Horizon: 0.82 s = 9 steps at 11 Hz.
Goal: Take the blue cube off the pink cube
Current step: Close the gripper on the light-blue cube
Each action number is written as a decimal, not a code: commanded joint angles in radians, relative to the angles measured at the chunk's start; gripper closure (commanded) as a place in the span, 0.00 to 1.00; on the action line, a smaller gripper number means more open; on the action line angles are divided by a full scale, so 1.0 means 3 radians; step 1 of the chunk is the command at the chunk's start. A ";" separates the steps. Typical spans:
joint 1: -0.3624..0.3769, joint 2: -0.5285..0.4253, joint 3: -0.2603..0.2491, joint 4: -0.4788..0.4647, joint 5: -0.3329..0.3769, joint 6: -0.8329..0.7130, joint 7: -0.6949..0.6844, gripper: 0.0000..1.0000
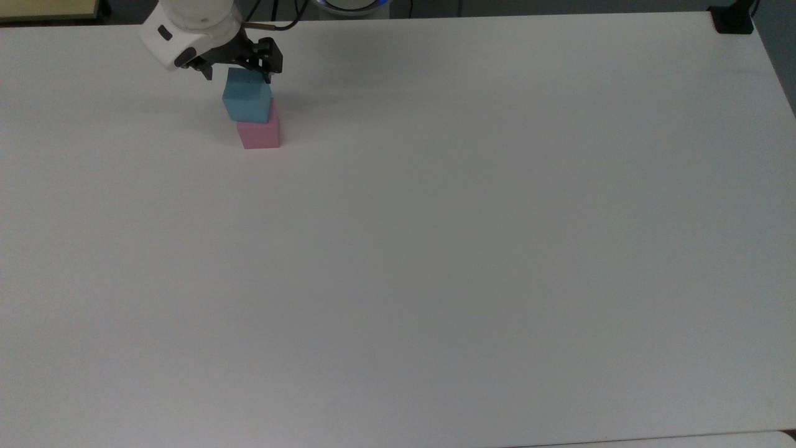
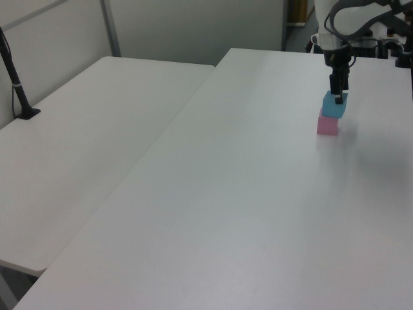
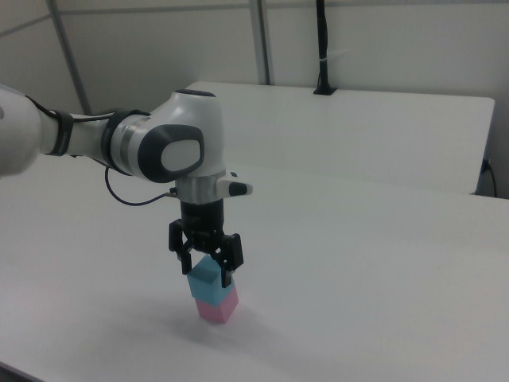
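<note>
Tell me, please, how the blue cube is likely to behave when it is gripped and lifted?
The blue cube has flat, plain, matte faces, so it probably won't roll or slip. It looks rigid and likely light for its size. It sits slightly offset on the pink cube, so the open pincer might nudge the stack.

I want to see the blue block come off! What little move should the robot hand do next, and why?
Probably go a little lower, then squeeze. The gripper is open, with a finger on each side of the blue cube's top. The blue cube sits on the pink cube, so lifting can only come after a squeeze.
</note>
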 commanded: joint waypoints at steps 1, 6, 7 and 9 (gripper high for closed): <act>0.0076 0.0041 -0.0017 -0.0043 0.0029 0.0084 0.0092 0.00; 0.0147 0.0042 0.0003 0.0043 0.0055 0.0038 0.0056 0.58; 0.0218 0.0046 0.0054 0.0100 0.0060 -0.0043 0.0082 0.61; 0.0229 0.0041 0.0268 0.0192 0.0065 -0.0110 0.0173 0.61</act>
